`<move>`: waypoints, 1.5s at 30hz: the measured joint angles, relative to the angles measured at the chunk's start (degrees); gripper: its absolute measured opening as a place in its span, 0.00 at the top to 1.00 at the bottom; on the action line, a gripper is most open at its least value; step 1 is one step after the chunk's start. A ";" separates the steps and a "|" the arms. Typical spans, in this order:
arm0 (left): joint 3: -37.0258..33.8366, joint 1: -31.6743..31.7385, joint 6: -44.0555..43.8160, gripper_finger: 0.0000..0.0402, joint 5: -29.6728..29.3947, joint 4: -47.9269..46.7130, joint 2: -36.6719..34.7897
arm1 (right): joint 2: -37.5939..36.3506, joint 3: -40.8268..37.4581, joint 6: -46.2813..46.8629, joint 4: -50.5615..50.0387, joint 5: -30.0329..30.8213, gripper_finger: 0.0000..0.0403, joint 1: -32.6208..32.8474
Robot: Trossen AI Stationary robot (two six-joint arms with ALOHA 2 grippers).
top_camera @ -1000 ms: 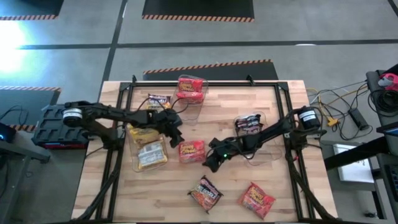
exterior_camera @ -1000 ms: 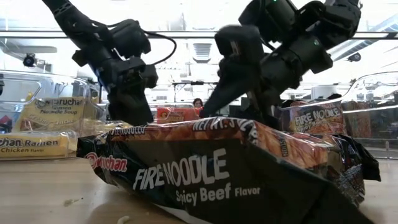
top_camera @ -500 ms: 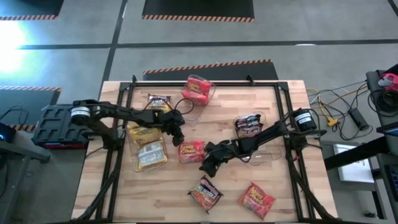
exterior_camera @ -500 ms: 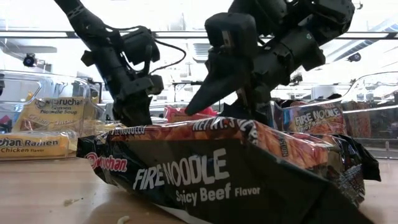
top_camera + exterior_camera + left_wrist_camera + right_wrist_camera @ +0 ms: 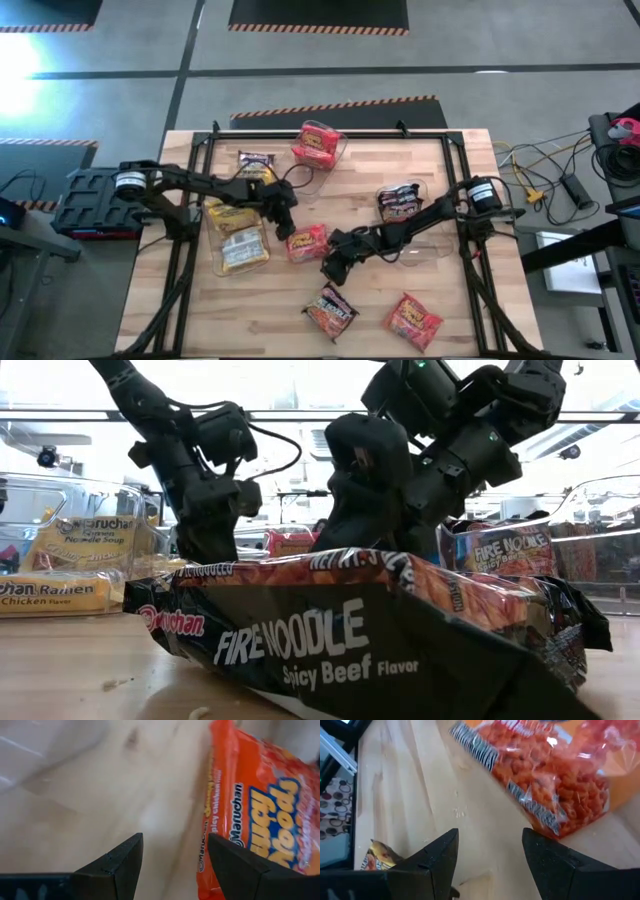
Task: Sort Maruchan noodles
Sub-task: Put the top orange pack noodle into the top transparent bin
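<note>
A red Maruchan packet (image 5: 307, 242) lies flat on the wooden table (image 5: 440, 290) near its middle, and it serves as the landmark for everything else. The left gripper (image 5: 286, 227) hangs just beside this packet's left edge, its fingers (image 5: 116, 865) spread apart with bare wood between them and nothing held; the left wrist view shows the orange-red wrapper (image 5: 255, 820) lying alongside one finger. The right gripper (image 5: 333, 266) hovers just off the packet's lower right corner, its jaws likewise apart and empty, with the packet's crinkly clear end (image 5: 545, 775) ahead of the fingers (image 5: 436, 860). Below the red packet, toward the table's front edge, lies a dark Fire Noodle packet (image 5: 331, 309), and to the right of that another red packet (image 5: 414, 319). Left of the landmark sit two yellow packets (image 5: 238, 232) in a clear bin (image 5: 228, 262). Behind it, at the table's far side, a clear bin (image 5: 325, 160) holds a red packet (image 5: 315, 143), with a dark packet (image 5: 256, 161) near it. To the right of the landmark, dark packets (image 5: 402, 201) rest in a third bin (image 5: 420, 255).
</note>
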 joint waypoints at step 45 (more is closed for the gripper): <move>5.14 -2.40 -8.42 0.49 25.32 -0.06 -0.46 | 0.00 0.00 -7.83 -3.73 3.36 0.48 -1.57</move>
